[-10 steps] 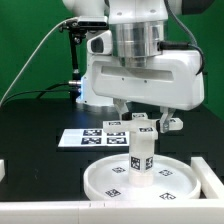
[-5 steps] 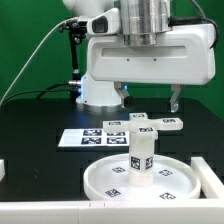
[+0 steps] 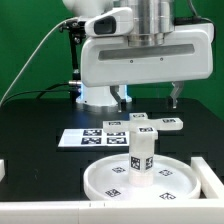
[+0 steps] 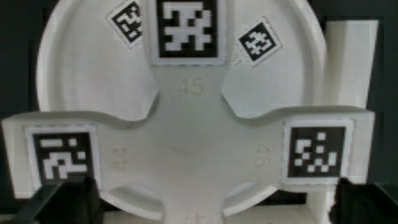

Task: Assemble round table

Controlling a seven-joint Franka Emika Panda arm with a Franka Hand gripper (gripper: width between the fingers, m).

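1. Exterior view: hovering the gripper (image 3: 148,98), spread and empty, above the cross-shaped base (image 3: 152,124).
2. Noting the leg (image 3: 141,158) standing in the round disc (image 3: 95,174) just beneath.
3. Judging the base light, rigid, slick; favouring pinching one arm.

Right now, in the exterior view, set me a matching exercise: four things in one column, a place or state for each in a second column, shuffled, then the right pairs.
Things:
1. leg
2. cross-shaped base
3. gripper
4. marker board

Places or states:
A. flat on the table, to the exterior view's left of the base
B. open, high above the table, holding nothing
C. upright on the round disc
D. on top of the leg, below the gripper

Pairs: 1-C, 2-D, 3-B, 4-A.
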